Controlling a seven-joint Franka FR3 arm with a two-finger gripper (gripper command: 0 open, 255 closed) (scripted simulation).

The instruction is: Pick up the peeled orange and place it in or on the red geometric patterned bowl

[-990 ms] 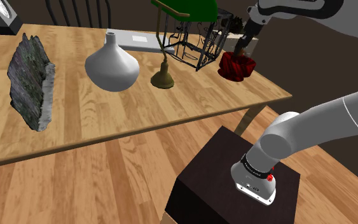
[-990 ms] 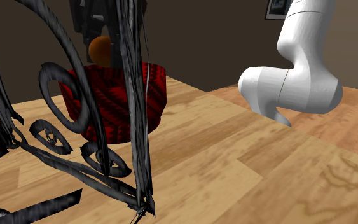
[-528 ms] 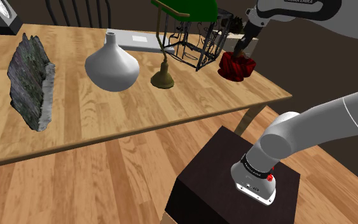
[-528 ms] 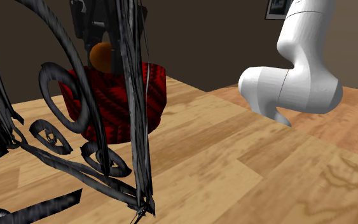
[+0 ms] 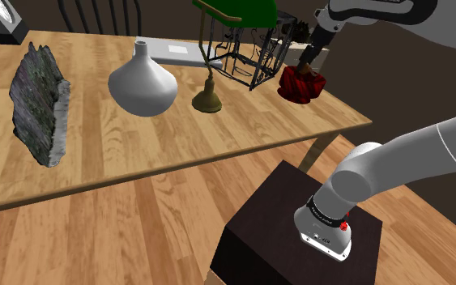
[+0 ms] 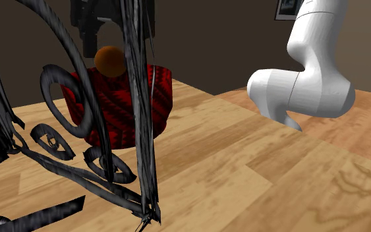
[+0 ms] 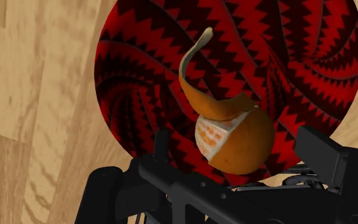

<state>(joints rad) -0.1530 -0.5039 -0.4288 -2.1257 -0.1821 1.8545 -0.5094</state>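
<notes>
End effector: black, two fingers apart, empty.
Round peeled orange: at its 6 o'clock (second exterior view), on red black-zigzag bowl.

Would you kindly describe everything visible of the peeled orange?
The peeled orange is a round orange fruit with one wedge of peel cut open, showing pale flesh, and a curled strip of peel sticking out. It rests on the red zigzag-patterned bowl, at rim height, between the spread fingers of the gripper, which seem not to touch it.

Bench: pale planked wood, smooth. Red-and-black zigzag bowl: matt. Black scrollwork stand: rough, streaked metal. Grey bulbous vase: smooth.
</notes>
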